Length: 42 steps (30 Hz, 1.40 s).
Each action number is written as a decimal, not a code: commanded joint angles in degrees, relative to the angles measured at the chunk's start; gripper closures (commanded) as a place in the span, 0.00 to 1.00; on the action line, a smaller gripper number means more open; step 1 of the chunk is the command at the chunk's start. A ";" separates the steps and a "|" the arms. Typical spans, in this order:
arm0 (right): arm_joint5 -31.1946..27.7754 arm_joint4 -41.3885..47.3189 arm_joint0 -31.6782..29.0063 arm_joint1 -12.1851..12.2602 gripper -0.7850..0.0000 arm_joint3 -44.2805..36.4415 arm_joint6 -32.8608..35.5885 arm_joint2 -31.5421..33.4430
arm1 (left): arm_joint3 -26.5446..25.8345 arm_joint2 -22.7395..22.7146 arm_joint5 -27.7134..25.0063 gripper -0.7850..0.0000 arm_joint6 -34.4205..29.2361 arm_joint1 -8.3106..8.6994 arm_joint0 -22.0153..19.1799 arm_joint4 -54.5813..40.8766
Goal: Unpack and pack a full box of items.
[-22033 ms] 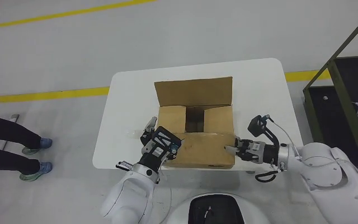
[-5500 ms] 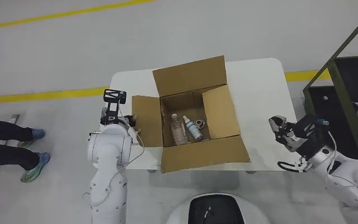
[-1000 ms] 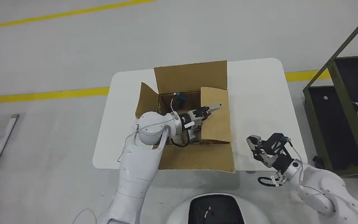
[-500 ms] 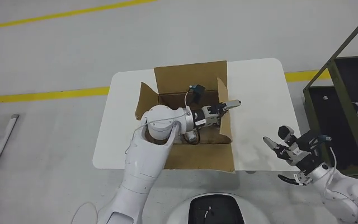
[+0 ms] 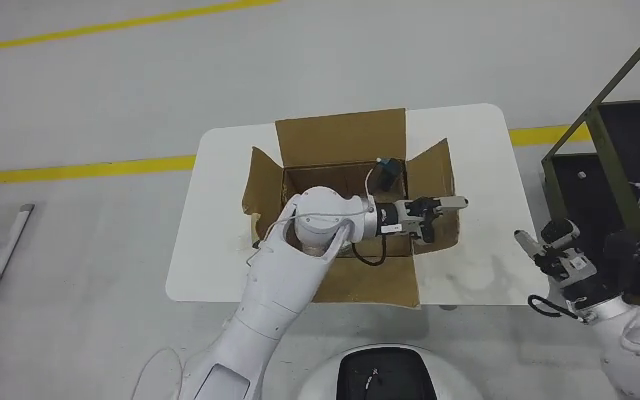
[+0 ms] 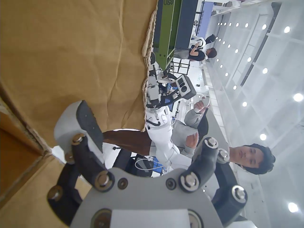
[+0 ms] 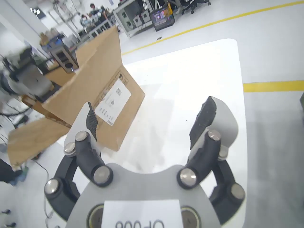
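Top view: a white table [image 5: 470,140] with rounded corners carries a brown cardboard box [image 5: 330,175] at its middle. The box is open at the top, with all four flaps turned outward. The back flap [image 5: 345,140] is broad and leans away. The front flap [image 5: 350,282] lies flat toward the table's near edge. The left flap [image 5: 262,185] is narrow and stands at a slant. The right flap [image 5: 437,175] is spread out sideways over the tabletop. The card is plain and creased in places. Most of the inside is hidden beneath an arm, so what it holds cannot be made out.

The white left arm [image 5: 320,215] stretches across the open box from its left side to its right. The left gripper [image 5: 448,204] lies over the right flap. In the left wrist view its fingers are spread wide with nothing between them. One dark finger pad [image 6: 89,124] is just beside the flap's inner face; whether it touches cannot be told. The flap's free edge is ragged and torn.

The right gripper [image 5: 555,250] hangs at the table's right edge, well apart from the box. In the right wrist view its fingers [image 7: 201,122] are spread and hold nothing, and it faces the box across the tabletop. A small white label [image 7: 114,103] with dark print is stuck on the box's outer side facing it.
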 commanded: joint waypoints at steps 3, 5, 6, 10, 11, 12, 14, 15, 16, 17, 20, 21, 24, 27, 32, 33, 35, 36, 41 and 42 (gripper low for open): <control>-3.75 11.72 1.31 0.11 0.54 1.86 3.95 1.45 | 1.56 1.00 0.13 0.00 0.13 -0.20 -0.28 -0.35; -4.40 14.78 2.37 0.15 0.65 1.93 6.13 1.25 | 2.05 1.46 0.07 0.00 -0.02 -0.24 -0.43 -0.13; -4.38 15.15 3.05 0.22 0.73 1.80 7.48 1.15 | 2.35 1.71 0.06 0.00 -0.04 -0.23 -0.50 0.28; -3.35 15.22 5.76 0.31 0.65 1.15 10.86 -0.11 | 2.75 2.01 0.01 0.00 -0.01 -0.21 -0.64 0.44; -3.27 14.84 6.51 0.32 0.62 0.88 11.58 -0.65 | 2.74 2.06 0.01 0.00 0.01 -0.21 -0.63 0.41; -2.84 14.15 7.18 0.33 0.60 0.95 12.21 -1.09 | 2.72 2.09 0.01 0.00 0.04 -0.20 -0.62 0.39; -1.34 10.68 8.74 0.39 0.58 0.40 13.47 -2.07 | 2.68 2.16 0.07 0.00 0.08 -0.16 -0.59 0.43; -0.83 9.81 9.43 0.36 0.55 0.43 13.78 -2.85 | 2.69 2.18 0.21 0.00 0.17 -0.13 -0.56 0.55; -0.43 9.85 10.16 0.28 0.54 0.62 13.91 -3.73 | 2.71 2.15 0.33 0.00 0.24 -0.09 -0.50 0.61; -0.11 9.85 10.90 0.23 0.54 0.99 13.96 -4.39 | 2.67 2.14 0.41 0.00 0.25 -0.04 -0.46 0.73; 0.18 9.44 12.82 0.09 0.55 2.04 14.24 -6.10 | 2.53 2.09 0.58 0.00 0.27 0.11 -0.33 1.10; 0.09 8.85 13.37 0.09 0.55 2.22 14.71 -6.63 | 2.48 2.07 0.70 0.00 0.23 0.14 -0.28 1.11; 0.39 7.80 14.75 0.02 0.55 3.26 15.86 -8.23 | 2.25 2.11 0.79 0.00 0.17 0.23 -0.15 1.12; 0.80 6.75 16.44 -0.10 0.57 5.04 16.25 -9.82 | 2.12 2.22 0.79 0.00 -0.02 0.28 -0.11 1.10; 0.83 6.16 18.06 -0.44 0.84 7.69 15.14 -12.26 | 2.23 2.31 0.88 0.00 -0.04 0.37 -0.20 1.10; 0.71 6.18 18.30 -0.49 0.94 8.18 15.03 -12.65 | 2.30 2.25 0.86 0.00 0.02 0.39 -0.25 1.08; 0.47 6.42 18.76 -0.60 1.00 9.11 14.89 -13.30 | 2.42 2.07 0.86 0.00 0.10 0.47 -0.36 1.10; 0.49 6.24 18.97 -0.62 1.00 9.62 14.93 -13.54 | 2.48 1.96 0.87 0.00 0.19 0.52 -0.41 1.17; 0.72 6.10 19.54 -0.73 1.00 10.69 14.79 -14.07 | 2.06 -0.01 0.57 0.00 1.29 1.22 -0.66 2.63; 0.69 6.08 19.50 -0.74 1.00 10.79 14.72 -14.08 | 1.82 -0.67 0.45 0.00 1.59 1.46 -0.56 3.05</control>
